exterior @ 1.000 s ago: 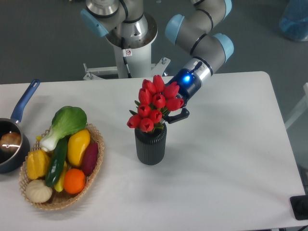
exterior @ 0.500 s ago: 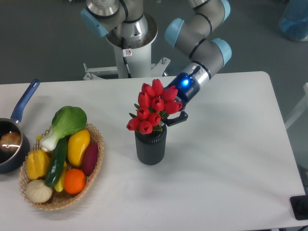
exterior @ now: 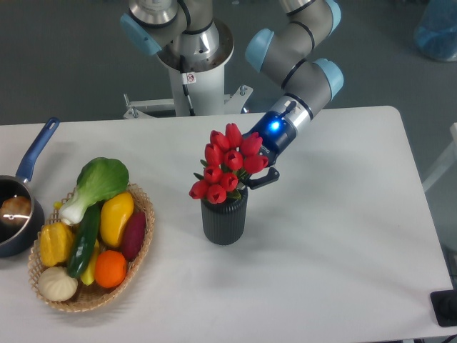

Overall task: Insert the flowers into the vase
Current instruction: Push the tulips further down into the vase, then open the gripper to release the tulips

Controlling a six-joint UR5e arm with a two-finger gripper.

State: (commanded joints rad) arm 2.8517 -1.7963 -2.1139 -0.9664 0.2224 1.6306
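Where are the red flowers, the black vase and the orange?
flowers (exterior: 227,166), fixed camera view, on the red tulip heads.
vase (exterior: 224,223), fixed camera view, on its ribbed side.
orange (exterior: 110,269), fixed camera view, on its top, in the basket.

- A wicker basket (exterior: 143,236) at the lower left holds a green leafy vegetable (exterior: 102,180), a yellow pepper (exterior: 116,216), an orange (exterior: 110,269) and other produce.
- A blue-handled saucepan (exterior: 18,214) sits at the left edge.
- The white table (exterior: 343,236) spans the frame.
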